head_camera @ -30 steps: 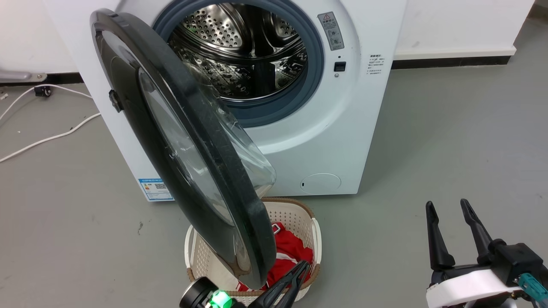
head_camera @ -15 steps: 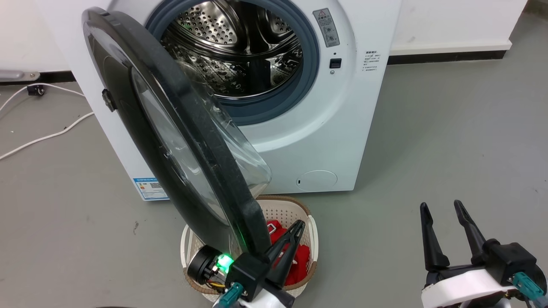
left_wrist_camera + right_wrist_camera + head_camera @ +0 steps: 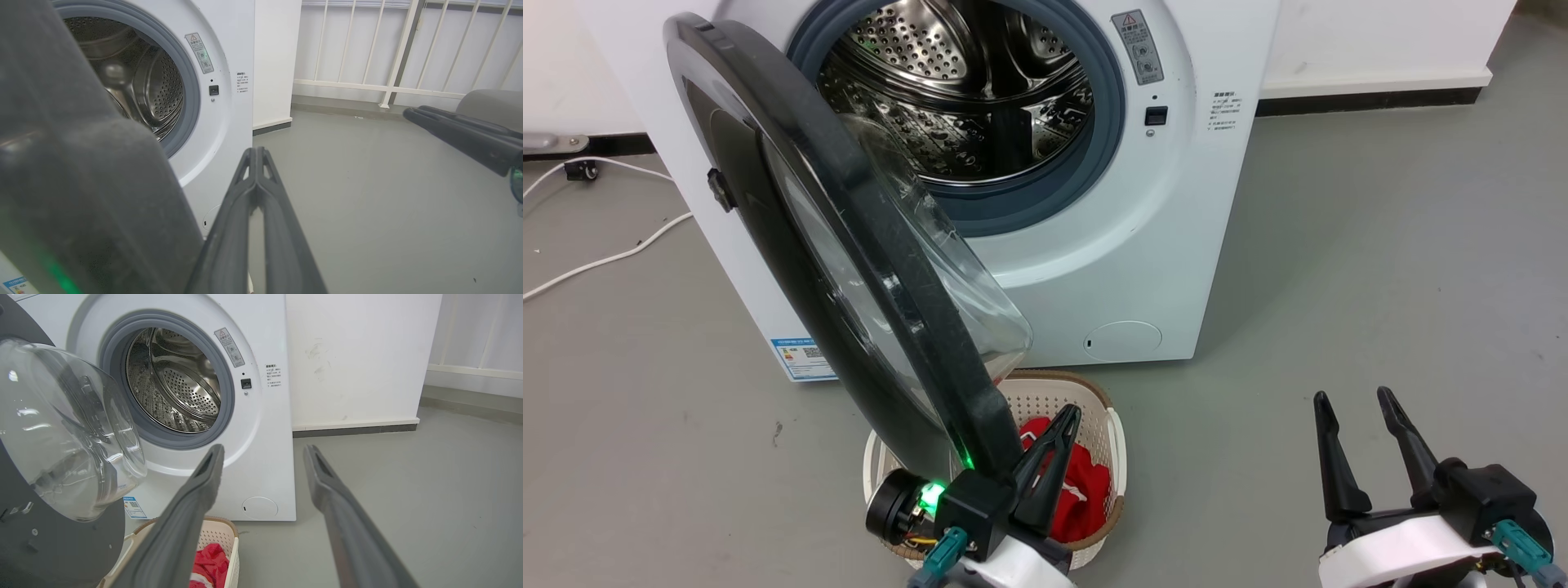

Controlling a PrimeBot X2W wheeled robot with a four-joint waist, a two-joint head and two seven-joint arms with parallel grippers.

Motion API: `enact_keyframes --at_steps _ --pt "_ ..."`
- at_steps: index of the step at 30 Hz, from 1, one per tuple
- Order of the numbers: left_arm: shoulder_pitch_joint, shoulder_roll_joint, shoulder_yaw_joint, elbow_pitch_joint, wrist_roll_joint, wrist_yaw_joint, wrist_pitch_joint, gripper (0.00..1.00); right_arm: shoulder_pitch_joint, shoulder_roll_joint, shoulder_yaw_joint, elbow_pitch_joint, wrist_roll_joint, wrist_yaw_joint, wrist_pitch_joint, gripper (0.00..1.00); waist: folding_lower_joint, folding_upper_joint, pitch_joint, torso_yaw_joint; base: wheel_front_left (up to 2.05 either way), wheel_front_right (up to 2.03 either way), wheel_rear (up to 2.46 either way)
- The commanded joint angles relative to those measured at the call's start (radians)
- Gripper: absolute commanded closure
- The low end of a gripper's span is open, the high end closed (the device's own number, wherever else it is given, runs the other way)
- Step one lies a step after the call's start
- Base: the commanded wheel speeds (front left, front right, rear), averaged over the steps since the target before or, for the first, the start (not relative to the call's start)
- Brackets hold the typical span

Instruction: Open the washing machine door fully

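Observation:
The washing machine door (image 3: 894,298) stands swung out from the white machine (image 3: 1176,245), its black rim edge-on to the head camera and its glass bowl (image 3: 61,428) bulging to the right. My left gripper (image 3: 1068,415) is shut on nothing, close beside the right of the door's lowest rim and over the basket. Whether it touches the rim I cannot tell. In the left wrist view its closed fingertips (image 3: 255,152) point past the blurred dark rim (image 3: 81,183). My right gripper (image 3: 1354,398) stands open at the lower right, well clear of the door (image 3: 61,547).
A white laundry basket (image 3: 1116,441) with red clothes (image 3: 1086,490) sits on the floor under the door's lower edge. The steel drum (image 3: 956,82) is exposed. A white cable (image 3: 596,261) runs over the floor at left. Open grey floor lies to the right.
My left gripper has moved forward from the bottom edge of the head view to beside the door's lowest rim. The head camera has shifted slightly. The right gripper is unchanged.

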Motion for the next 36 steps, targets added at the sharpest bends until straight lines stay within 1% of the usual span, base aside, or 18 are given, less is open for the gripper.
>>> enact_keyframes --at_steps 1,9,18,23,32,36 --pt "0.018 0.024 0.026 0.005 0.002 0.016 0.001 1.00 -0.014 0.002 0.004 0.004 0.005 0.000 0.000 0.00 0.0000 0.0000 -0.001 0.003 0.00 0.00 0.00" --pt "0.087 0.057 0.047 -0.038 0.004 0.043 0.002 1.00 -0.016 0.002 0.012 0.013 0.019 0.000 -0.001 0.00 0.0000 0.0000 0.002 0.024 0.00 0.00 0.00" --pt "0.219 0.111 0.044 -0.169 0.006 0.066 0.018 1.00 -0.013 0.002 0.010 0.025 0.034 0.000 -0.004 0.00 0.0000 0.0000 0.005 0.073 0.00 0.00 0.00" --pt "0.296 0.151 0.073 -0.225 -0.006 0.100 0.029 1.00 -0.010 0.002 0.001 0.032 0.037 0.000 -0.006 0.00 0.0000 0.0000 0.006 0.114 0.00 0.00 0.00" --pt "0.365 0.178 0.154 -0.279 -0.029 0.171 0.024 1.00 0.016 0.002 -0.020 0.033 0.039 0.000 -0.007 0.00 0.0000 0.0000 0.001 0.207 0.00 0.00 0.00" --pt "0.395 0.204 0.207 -0.292 -0.043 0.205 0.019 1.00 0.019 0.002 -0.030 0.028 0.040 0.000 -0.007 0.00 0.0000 0.0000 0.006 0.251 0.00 0.00 0.00"
